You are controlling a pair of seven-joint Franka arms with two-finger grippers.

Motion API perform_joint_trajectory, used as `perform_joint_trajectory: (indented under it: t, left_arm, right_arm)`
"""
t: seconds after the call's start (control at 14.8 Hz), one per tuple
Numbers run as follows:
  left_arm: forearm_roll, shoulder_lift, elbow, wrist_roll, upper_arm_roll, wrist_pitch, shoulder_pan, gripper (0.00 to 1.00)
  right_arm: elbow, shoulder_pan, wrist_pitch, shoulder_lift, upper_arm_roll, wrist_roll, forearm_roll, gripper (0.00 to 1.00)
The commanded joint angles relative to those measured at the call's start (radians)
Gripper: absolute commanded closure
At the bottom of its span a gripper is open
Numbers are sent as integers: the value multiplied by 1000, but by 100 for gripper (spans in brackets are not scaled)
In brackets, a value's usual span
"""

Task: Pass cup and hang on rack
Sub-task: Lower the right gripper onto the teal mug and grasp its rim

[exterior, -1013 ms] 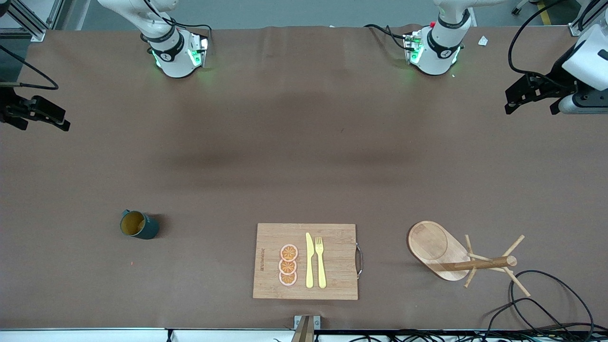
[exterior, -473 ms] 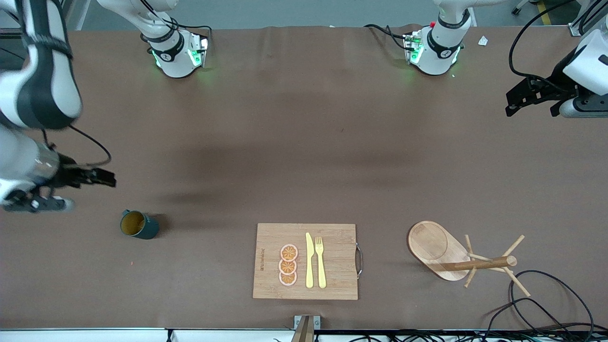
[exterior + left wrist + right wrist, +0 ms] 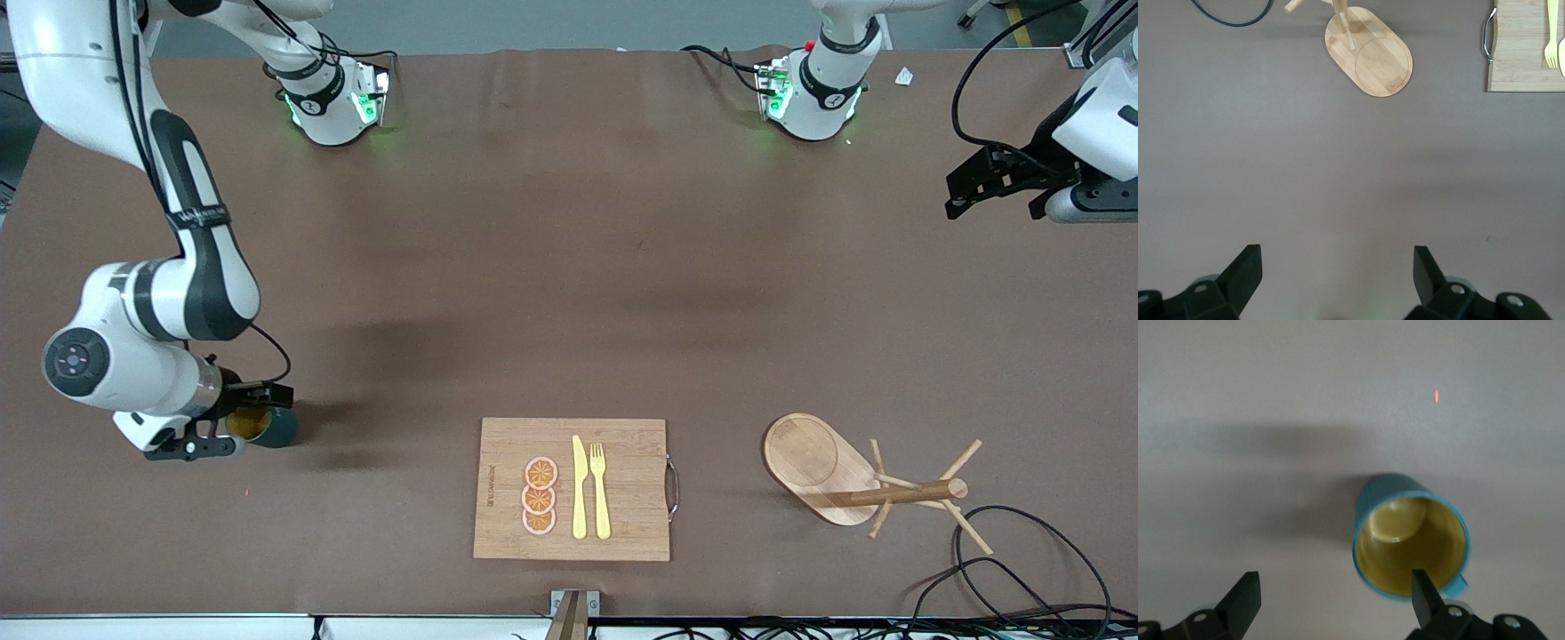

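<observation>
The cup (image 3: 281, 429), dark teal with a yellow inside, stands mouth-up on the brown table toward the right arm's end. My right gripper (image 3: 236, 421) hangs open just over it, with the fingers straddling the rim side. In the right wrist view the cup (image 3: 1411, 537) lies off-centre from the gripper (image 3: 1333, 590), under one fingertip (image 3: 1421, 585). The wooden rack (image 3: 813, 462) stands toward the left arm's end, its post (image 3: 907, 492) carrying thin pegs. My left gripper (image 3: 1000, 191) waits open in the air at that end. The left wrist view shows the gripper (image 3: 1336, 267) over bare table and the rack's base (image 3: 1371, 57).
A bamboo cutting board (image 3: 573, 489) with a yellow knife (image 3: 579, 489), a fork (image 3: 600, 489) and orange slices (image 3: 539, 498) lies between the cup and the rack. Black cables (image 3: 1022, 569) loop beside the rack at the table's near edge.
The right arm swung in from the table's end and came down to the cup, gripper still open. The left gripper barely moved. The cup and the rack stayed put.
</observation>
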Motion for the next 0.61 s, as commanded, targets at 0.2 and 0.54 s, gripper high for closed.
perform_joint_trajectory:
  t: [0.2, 0.54]
  left_arm:
    - [-3, -9, 19, -6, 0, -26, 0, 0]
    - [-3, -3, 25, -2, -4, -23, 0, 0]
  right_arm:
    - [20, -12, 49, 51, -8, -2, -9, 25]
    - [17, -20, 46, 57, -9, -2, -7, 73]
